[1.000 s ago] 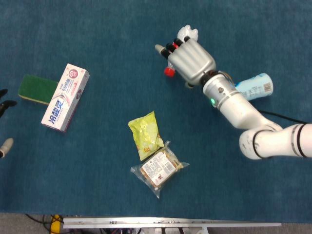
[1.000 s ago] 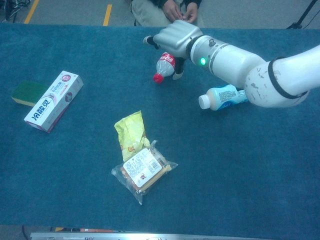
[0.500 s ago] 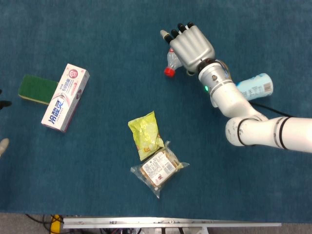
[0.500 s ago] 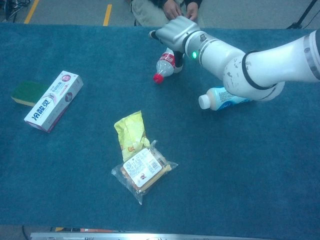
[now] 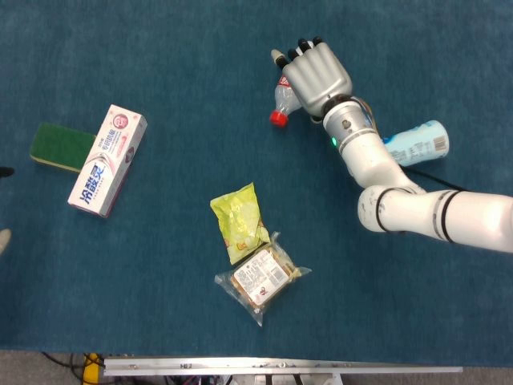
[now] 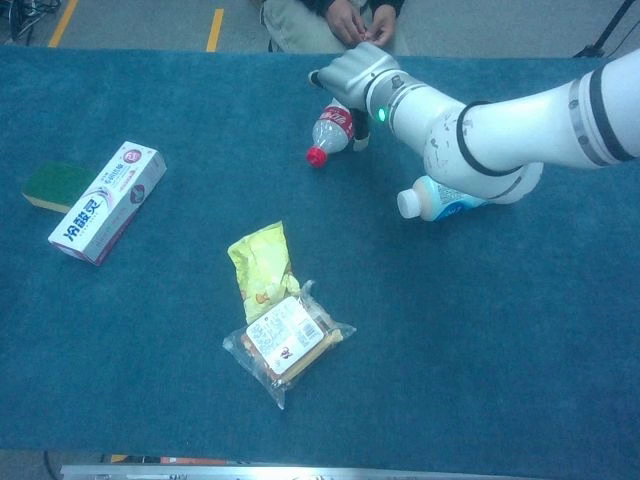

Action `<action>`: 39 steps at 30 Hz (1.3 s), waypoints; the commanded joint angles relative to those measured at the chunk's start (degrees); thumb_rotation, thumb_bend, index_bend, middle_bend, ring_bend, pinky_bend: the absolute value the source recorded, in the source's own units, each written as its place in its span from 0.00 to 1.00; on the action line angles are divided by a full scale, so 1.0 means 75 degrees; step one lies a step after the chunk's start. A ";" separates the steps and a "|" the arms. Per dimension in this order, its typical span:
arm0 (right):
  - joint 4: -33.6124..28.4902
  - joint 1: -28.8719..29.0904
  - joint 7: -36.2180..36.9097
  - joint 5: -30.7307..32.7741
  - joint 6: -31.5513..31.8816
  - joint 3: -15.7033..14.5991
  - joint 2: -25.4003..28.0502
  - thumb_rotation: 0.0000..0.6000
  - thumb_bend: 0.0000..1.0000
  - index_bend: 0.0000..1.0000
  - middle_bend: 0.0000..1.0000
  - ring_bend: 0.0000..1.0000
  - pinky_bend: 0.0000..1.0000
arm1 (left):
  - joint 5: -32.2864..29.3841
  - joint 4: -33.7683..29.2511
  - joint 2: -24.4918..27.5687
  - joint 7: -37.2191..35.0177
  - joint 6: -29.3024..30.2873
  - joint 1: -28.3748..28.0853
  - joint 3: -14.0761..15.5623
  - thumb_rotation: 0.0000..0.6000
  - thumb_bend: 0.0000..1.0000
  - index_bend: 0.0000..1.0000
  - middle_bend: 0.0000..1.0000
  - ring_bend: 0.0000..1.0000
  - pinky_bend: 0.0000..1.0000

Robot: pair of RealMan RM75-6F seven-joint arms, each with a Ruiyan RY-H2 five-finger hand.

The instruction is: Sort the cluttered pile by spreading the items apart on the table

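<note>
6 items lie on our blue table [image 5: 160, 48], and from the left we count a green sponge [image 5: 60, 147] touching a toothpaste box [image 5: 107, 171], so that pair is not yet separated. Our left hand [image 5: 4, 239] barely shows at the frame's edge, and we cannot tell how its fingers lie. Near the middle, a yellow snack bag [image 5: 237, 222] overlaps a clear-wrapped pastry pack [image 5: 260, 277]; we judge these 2 also need parting. Farther right, our right hand [image 5: 315, 74] lies over a red-capped cola bottle [image 5: 281, 103] at the far side; whether it grips or only rests there, we cannot tell. A white drink bottle [image 5: 417, 143] sits alone, partly behind the forearm. By our reckoning, 2 bottles stand well apart from the rest, and 2 touching pairs remain.
</note>
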 commanded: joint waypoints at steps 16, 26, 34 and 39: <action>-0.0123 -0.0042 -0.0081 -0.0004 -0.0138 -0.0147 0.0103 1.00 0.00 0.04 0.27 0.17 0.21 | 0.0052 -0.0103 0.0096 0.0004 0.0099 0.0073 0.0001 1.00 0.34 0.14 0.03 0.01 0.15; -0.2188 -0.0594 0.0493 -0.1226 0.0712 -0.0256 0.1593 1.00 0.00 0.04 0.29 0.24 0.21 | 0.0090 0.0038 -0.0001 -0.0127 0.0059 0.0041 -0.0037 1.00 0.34 0.14 0.03 0.01 0.15; -0.1560 -0.0483 0.0620 -0.1234 0.0438 -0.0164 0.1077 1.00 0.00 0.04 0.29 0.21 0.21 | 0.0140 -0.0019 -0.0001 -0.0088 0.0118 0.0083 -0.0013 1.00 0.34 0.14 0.03 0.01 0.15; -0.0984 -0.0299 0.0637 -0.1025 0.0193 -0.0013 0.0568 1.00 0.00 0.04 0.29 0.17 0.20 | 0.0083 -0.0016 0.0068 -0.0131 0.0191 0.0180 0.0031 1.00 0.34 0.14 0.03 0.01 0.15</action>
